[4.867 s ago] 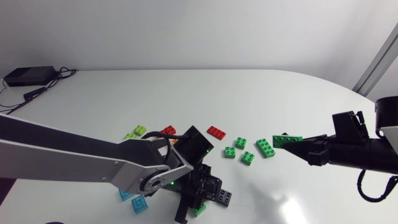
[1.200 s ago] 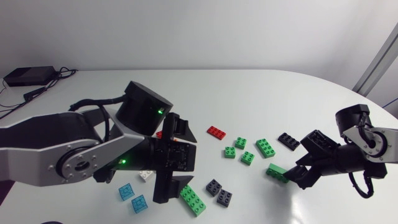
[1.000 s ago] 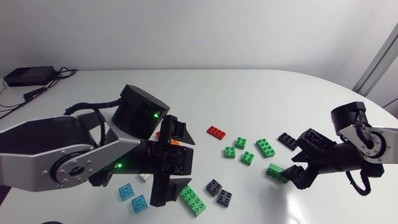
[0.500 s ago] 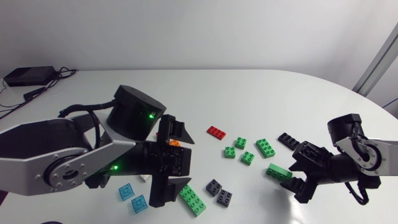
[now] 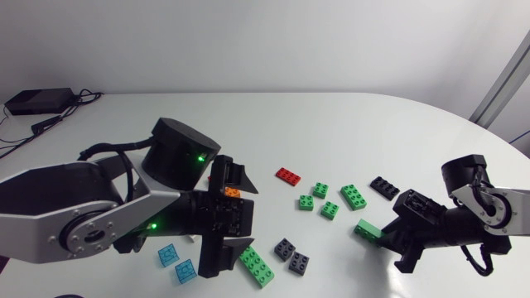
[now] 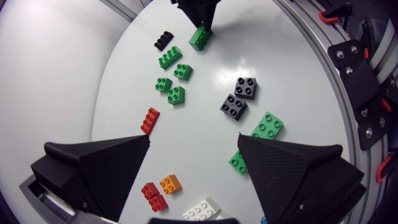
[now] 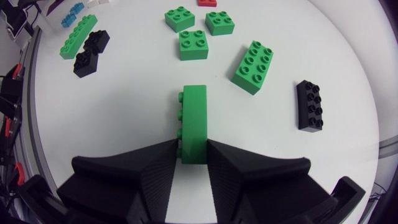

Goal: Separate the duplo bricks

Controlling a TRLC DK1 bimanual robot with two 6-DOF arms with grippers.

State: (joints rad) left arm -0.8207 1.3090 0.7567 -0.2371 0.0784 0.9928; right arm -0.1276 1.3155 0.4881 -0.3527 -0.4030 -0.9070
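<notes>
Duplo bricks: a loose lot, lying singly over the middle of the table (image 5: 348, 124). I see none stacked on another.

1. Long green brick (image 7: 194, 121), tipped on its side. It is clenched at its near end between both fingers of my right hand (image 7: 192, 152), low over the right part of the table. I cannot tell whether it touches the surface.
2. Larger green brick (image 7: 254, 66) and three small green square bricks (image 5: 320, 189), ahead of the right hand, near one another but apart.
3. Black oblong brick (image 7: 310, 104), flat, just beside the larger green brick.
4. Small red brick (image 5: 288, 175), alone, toward the far side of the green group.
5. Two dark grey square bricks (image 6: 245, 88), close together, with a second long green brick (image 5: 257, 266) near them.
6. Two blue bricks (image 5: 169, 255), close together, near the front edge on the left.
7. White brick (image 6: 201, 210), orange brick (image 6: 169, 183) and red pair (image 6: 152, 196), all beneath my left hand.

Left hand (image 6: 194, 142): released, fingers spread wide, nothing between them. It hangs above the left cluster.

Surface: white and glossy with soft reflections, its far edge rounded. A black box (image 5: 37, 101) with cables sits at the far left corner.
</notes>
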